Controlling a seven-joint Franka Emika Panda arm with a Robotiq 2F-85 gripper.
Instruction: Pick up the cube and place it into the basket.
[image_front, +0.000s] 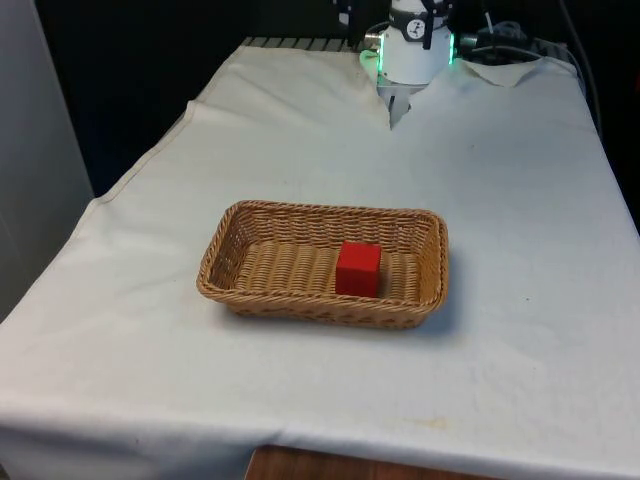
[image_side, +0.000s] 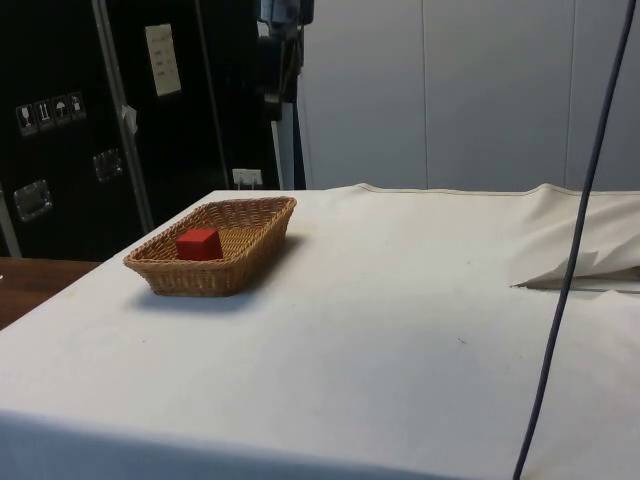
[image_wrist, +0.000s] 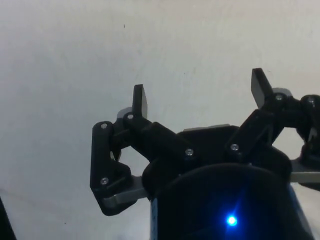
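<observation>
Cube (image_front: 358, 268): red, sat inside the wicker basket (image_front: 235, 228), a little below centre frame in the front view. It rested on the woven floor, toward the front view's right half of the basket, clear of the rim on all sides as far as I could judge. In the side view the cube (image_side: 199, 243) showed at left of frame, its top showing above the basket's (image_side: 262, 240) near rim. Nothing else lay in the basket that I could see.

Gripper (image_wrist: 198, 91): seen through the wrist view, its two black fingers (image_wrist: 139, 100) stood spread wide apart, with nothing between them. Beneath them I saw bare white cloth (image_wrist: 75, 75), so the pincer hung over an empty patch of table and not over the basket. Cube and pincer were well apart; how far off and in which direction I could not tell from the fixed cameras.

Front view, top centre: the arm's white base (image_front: 410, 55) stood at the far end of the table, with the cloth (image_front: 520, 200) bunched in a fold just beside it. The basket lay well short of that base, nearer the lower half of the frame.

Side view: the cloth was rucked at the right edge of frame, and a dark cable (image_side: 575, 250) ran down the right side in the foreground. The basket stood near the table's left edge in that frame.
</observation>
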